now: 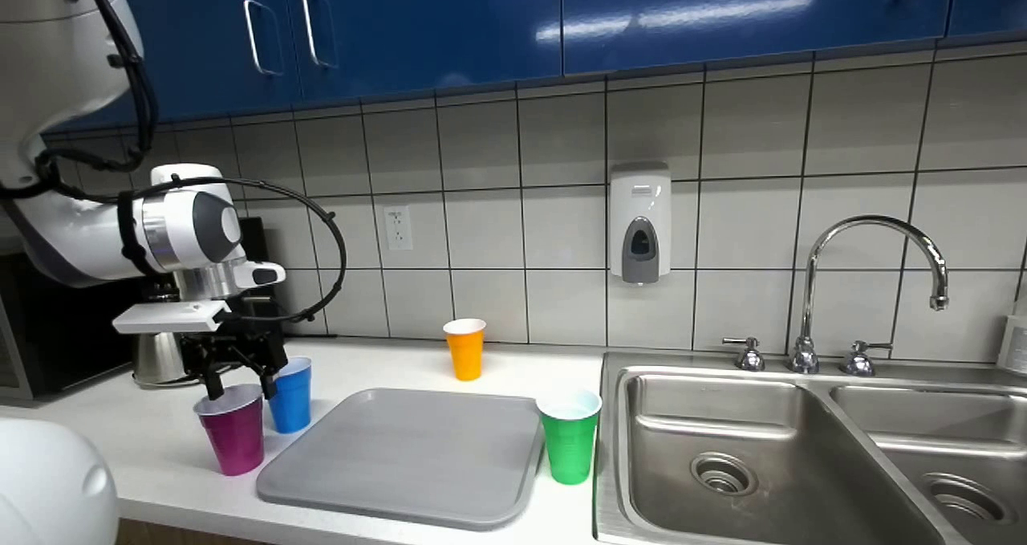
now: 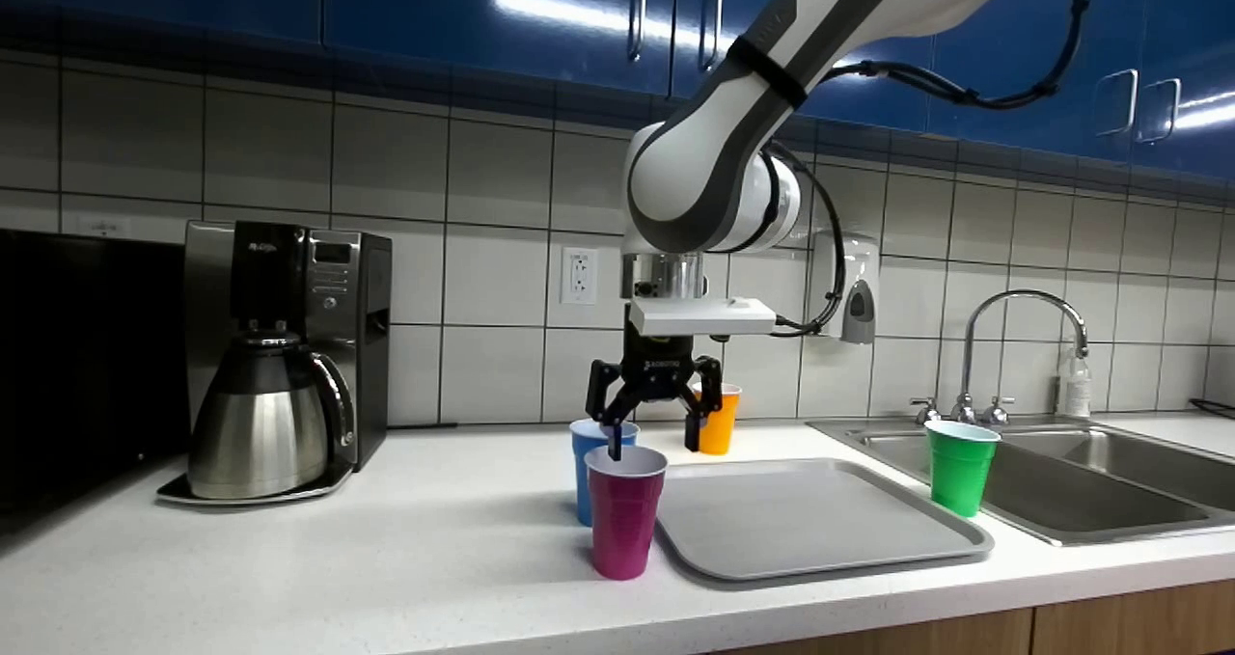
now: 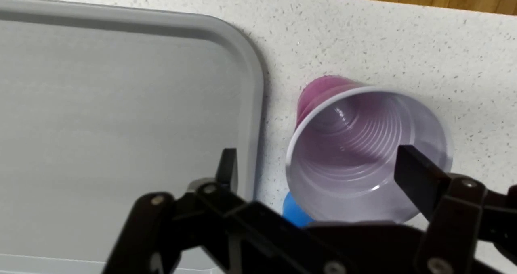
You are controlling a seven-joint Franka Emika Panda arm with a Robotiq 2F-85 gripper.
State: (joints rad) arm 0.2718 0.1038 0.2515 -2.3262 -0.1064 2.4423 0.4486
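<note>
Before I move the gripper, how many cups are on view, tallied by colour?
Magenta cup: 1
Blue cup: 1
Orange cup: 1
Green cup: 1
Total: 4

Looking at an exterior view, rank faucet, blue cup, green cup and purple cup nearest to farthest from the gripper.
1. Purple cup, below the gripper.
2. Blue cup, toward the wall.
3. Green cup, between tray and sink.
4. Faucet, at the sink's back.
</note>
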